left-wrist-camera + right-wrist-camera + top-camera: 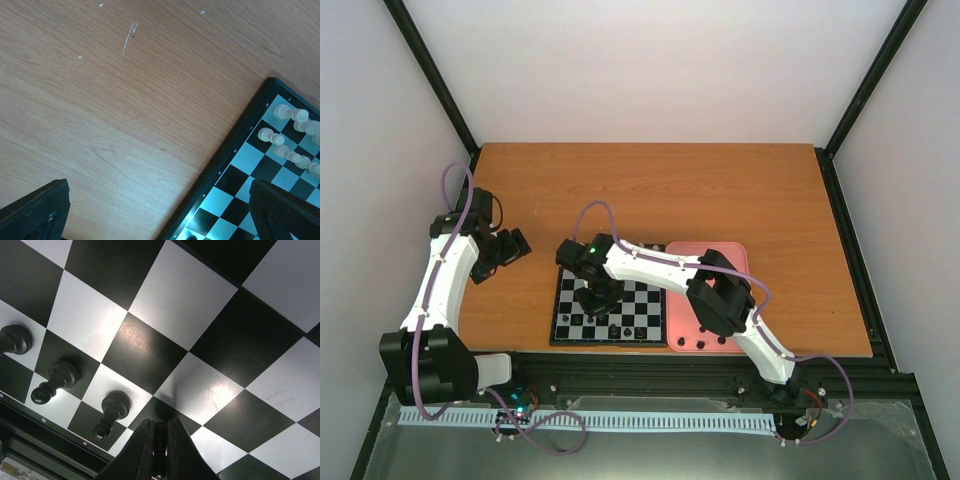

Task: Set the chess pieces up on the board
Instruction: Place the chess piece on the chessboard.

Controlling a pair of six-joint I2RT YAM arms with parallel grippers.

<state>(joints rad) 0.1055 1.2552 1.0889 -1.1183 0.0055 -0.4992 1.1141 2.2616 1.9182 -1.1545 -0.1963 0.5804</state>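
The board [642, 316] lies at the table's near edge. My right gripper [595, 298] is low over its near left part. In the right wrist view it [160, 432] is shut on a black chess piece [160, 439], whose base touches or nearly touches a black square. Three black pawns [56, 381] stand in a row to its left along the board's rim. My left gripper [512, 246] hangs open and empty over bare wood left of the board [235, 167]. Cream-white pieces [292, 150] stand on the board's far rows.
A pink tray [735, 252] lies right of the board with a few small dark pieces [702, 343] at its near end. The right arm reaches across the tray and board. The black frame rail runs along the table's near edge.
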